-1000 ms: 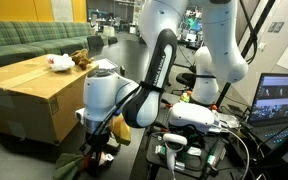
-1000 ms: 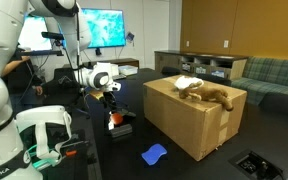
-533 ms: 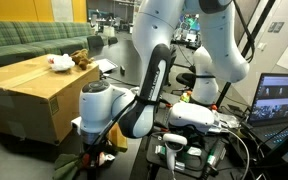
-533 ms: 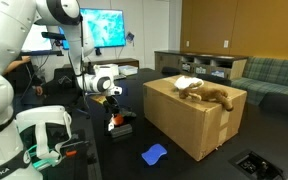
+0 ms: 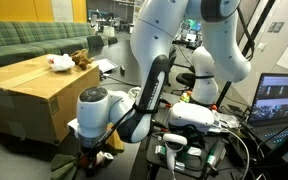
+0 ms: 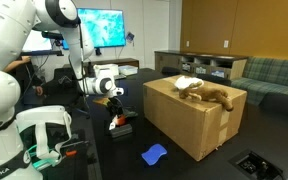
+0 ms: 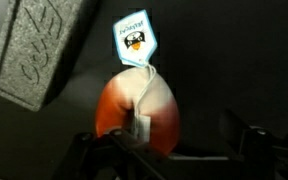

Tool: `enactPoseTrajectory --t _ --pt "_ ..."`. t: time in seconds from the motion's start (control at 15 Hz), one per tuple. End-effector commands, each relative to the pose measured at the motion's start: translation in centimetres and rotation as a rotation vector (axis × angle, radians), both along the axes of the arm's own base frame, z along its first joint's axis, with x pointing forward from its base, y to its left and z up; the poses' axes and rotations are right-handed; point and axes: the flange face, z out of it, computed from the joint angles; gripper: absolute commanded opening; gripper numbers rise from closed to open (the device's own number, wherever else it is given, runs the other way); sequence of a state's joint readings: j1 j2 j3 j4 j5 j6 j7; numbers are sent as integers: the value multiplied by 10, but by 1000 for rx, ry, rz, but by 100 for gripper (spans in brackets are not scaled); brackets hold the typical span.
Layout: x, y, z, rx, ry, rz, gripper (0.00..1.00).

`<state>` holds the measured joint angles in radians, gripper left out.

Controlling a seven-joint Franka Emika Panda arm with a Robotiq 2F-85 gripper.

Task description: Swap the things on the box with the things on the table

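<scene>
We find the hand (image 6: 113, 108) low over the wide black-topped table (image 6: 124, 150). Its fingers stand apart, one over and one beside a round orange soft toy (image 7: 139, 112) with a white-and-blue paper tag (image 7: 134, 36), and nothing is clamped. A grey foam block (image 7: 39, 50) lies just beside the toy. Near the hand stands the large brown cardboard box (image 6: 189, 125), carrying a white bundle (image 6: 187, 83) and a brown plush animal (image 6: 217, 96). A blue sponge (image 6: 155, 154) lies on the table before the box.

A green sofa (image 5: 24, 40) stands far left. In an exterior view, a bright screen (image 6: 104, 25) glows left of a low shelf (image 6: 199, 62).
</scene>
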<state>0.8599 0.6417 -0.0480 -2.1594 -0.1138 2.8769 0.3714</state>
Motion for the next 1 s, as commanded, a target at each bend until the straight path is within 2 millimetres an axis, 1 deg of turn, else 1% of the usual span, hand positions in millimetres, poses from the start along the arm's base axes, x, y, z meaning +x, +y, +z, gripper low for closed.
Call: enactPoseTrajectory --t 0.0,0.13,0.27,0.47,0.6,0.67,0.73,0.87,0.93 --pt "10 2 -4 -27 -27 8 52" --pt "13 -1 -2 -35 -28 6 37" --pt "16 -3 -1 -40 -28 1 23" --pt "20 -6 4 -45 -16 -2 0" --pt "22 -6 11 -44 -12 1 0" --pt "23 -6 15 -47 -11 2 3" --pt "25 -6 20 -48 -7 4 3" --pt "28 -10 38 -52 11 17 2" --pt "32 -13 52 -53 25 24 2"
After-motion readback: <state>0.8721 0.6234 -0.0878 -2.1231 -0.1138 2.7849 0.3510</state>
